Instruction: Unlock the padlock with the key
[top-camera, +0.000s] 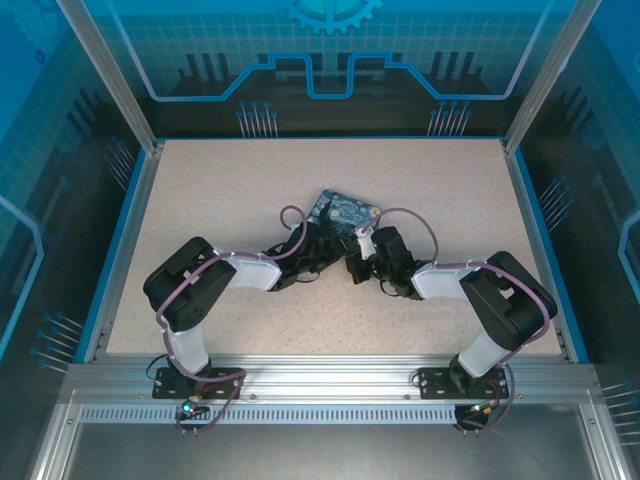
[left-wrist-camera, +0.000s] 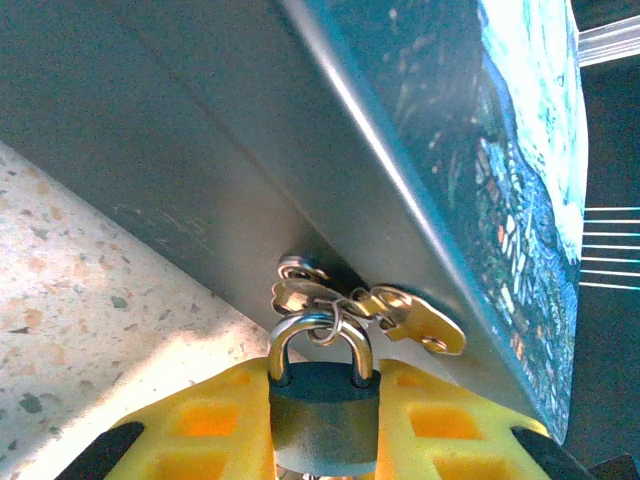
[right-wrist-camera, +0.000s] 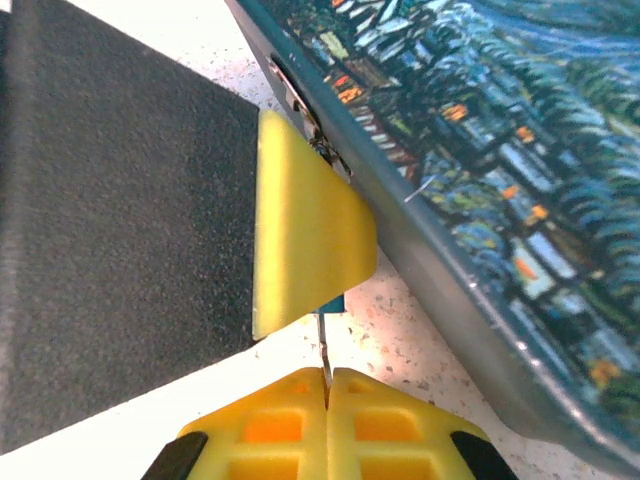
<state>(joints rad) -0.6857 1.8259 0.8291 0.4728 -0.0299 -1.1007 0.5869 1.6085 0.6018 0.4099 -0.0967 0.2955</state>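
The left gripper has its yellow fingers on either side of the padlock, pinching the small teal body. The silvery shackle points up through wire rings beside brass-coloured tabs on the side wall of the painted tin. Whether those tabs are a hasp or spare keys, I cannot tell.

The right gripper has its fingers pressed together on the key, a thin silvery blade that sticks out of the seam towards the padlock's underside. It is either just short of it or touching, too close to call.

Both pieces look hard, smooth and light. The padlock would probably swivel on its shackle unless clamped across the narrow sides of its body, as it is here. The key looks thin enough to twist or slide between the pads, so it is best held by its head, with the blade in line with the keyway.

The tin lies flat on the speckled table. Its lid appears shut and its contents are hidden.
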